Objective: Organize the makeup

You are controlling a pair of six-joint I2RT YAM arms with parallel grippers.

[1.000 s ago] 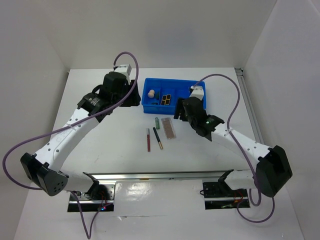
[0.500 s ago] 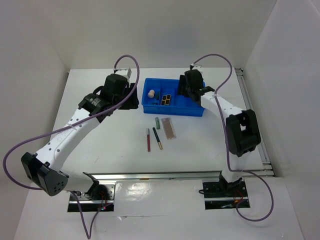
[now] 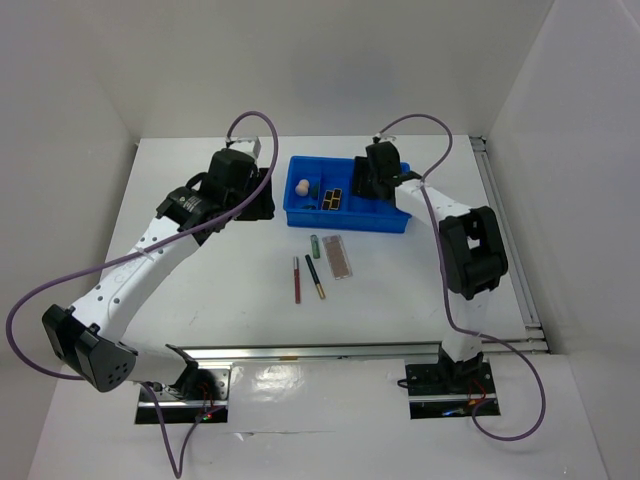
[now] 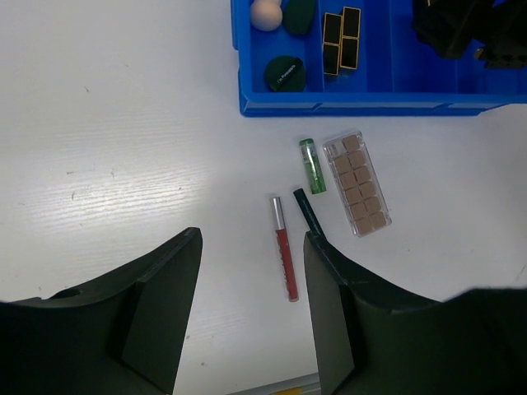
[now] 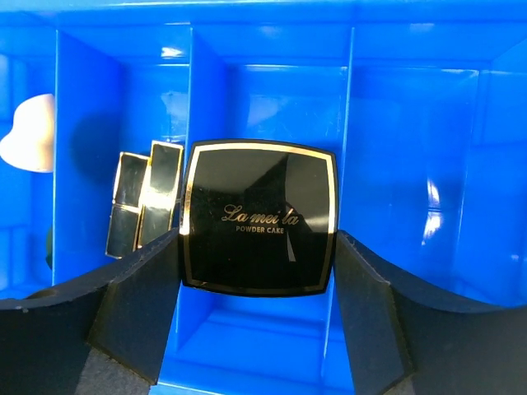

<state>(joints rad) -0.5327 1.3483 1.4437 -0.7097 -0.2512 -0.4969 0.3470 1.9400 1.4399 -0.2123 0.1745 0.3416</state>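
now the right claw [image 5: 258, 247] is clenched on the black square compact [image 5: 259, 216], pinching its side edges over the middle compartment of the blue bin [image 5: 412, 123]. just left of the claw, past a divider [image 5: 191, 90], sit the black-gold palettes [image 5: 144, 206]. the compact's left edge overlaps that divider, so a drop could likely hang up tilted or slip. the left claw [image 4: 251, 288] hangs released and empty, with the pinkish palette [image 4: 356, 185] ahead of it on the table.

So the left arm's stretched way out forward, left gripper [image 4: 251, 243] slanting down with its fingers partly open. The right arm's folded up tall at the elbow, right gripper [image 5: 257, 247] pinching a gold-trimmed black square compact [image 5: 258, 216].
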